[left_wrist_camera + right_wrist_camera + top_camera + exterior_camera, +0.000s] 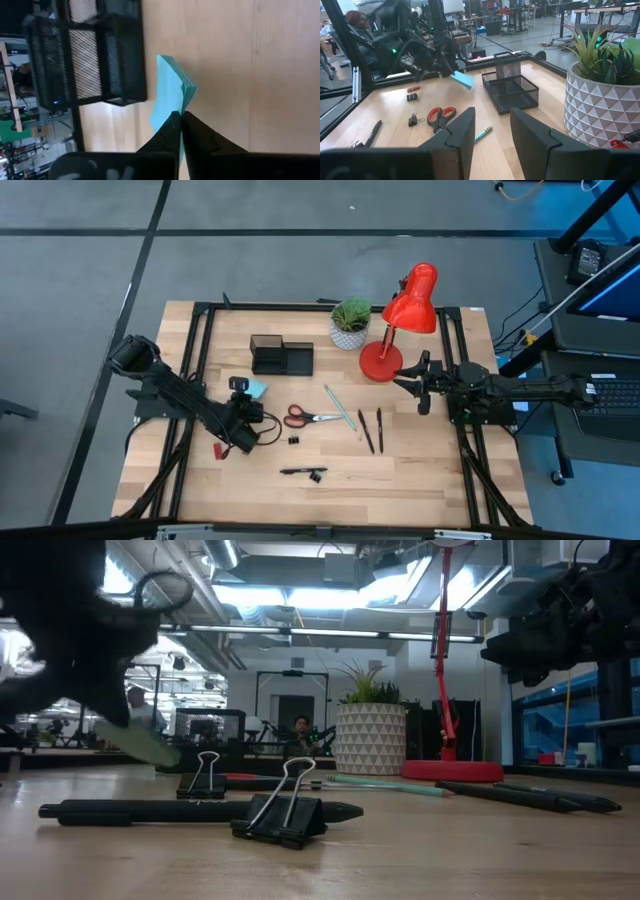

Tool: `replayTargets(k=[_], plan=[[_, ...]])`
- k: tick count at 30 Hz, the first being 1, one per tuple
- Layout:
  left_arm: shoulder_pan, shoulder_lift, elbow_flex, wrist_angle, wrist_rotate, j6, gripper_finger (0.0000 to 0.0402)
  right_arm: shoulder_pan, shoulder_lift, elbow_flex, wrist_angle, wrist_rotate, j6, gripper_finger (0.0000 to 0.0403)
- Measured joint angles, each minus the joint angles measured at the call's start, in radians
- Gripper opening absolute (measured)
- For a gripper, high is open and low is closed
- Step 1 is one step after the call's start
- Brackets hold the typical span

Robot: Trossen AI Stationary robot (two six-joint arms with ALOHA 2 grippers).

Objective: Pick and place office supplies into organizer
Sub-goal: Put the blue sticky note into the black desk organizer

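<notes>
1. Floor point(300, 210): grey, crossed by dark seam lines.
2. Ceiling light strips point(300, 595) bright overhead, with exposed ducts.
3. Workbenches point(530, 12) in rows beyond the table.
4. Seated person point(300, 730) far back.
5. Side desk with keyboard point(610, 395).

2 black binder clips point(283, 812) stand on the wooden table point(480, 850), the nearer touching a black pen point(130, 810). Behind stand a white plant pot point(370, 740) and the red lamp base point(452, 771).
</notes>
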Motion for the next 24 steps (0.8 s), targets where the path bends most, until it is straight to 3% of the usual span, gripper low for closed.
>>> replayTargets(k=[6,14,19,24], plan=[[0.000,-0.035,0.141,-0.098,-0.027,0.012,0.0003,0.000,0.000,0.000,0.002,0.000,0.000,0.0127],[0.003,-0.138,0.214,0.032,-0.235,0.262,0.0003,0.000,-0.001,0.000,0.044,0.000,-0.024,0.0127],[0.044,-0.220,0.214,0.180,-0.231,0.423,0.0003,0.000,-0.001,0.000,0.045,0.000,-0.026,0.0127],[0.110,-0.278,0.214,0.350,-0.118,0.634,0.0003,0.000,0.000,0.000,0.048,0.000,-0.026,0.0127]])
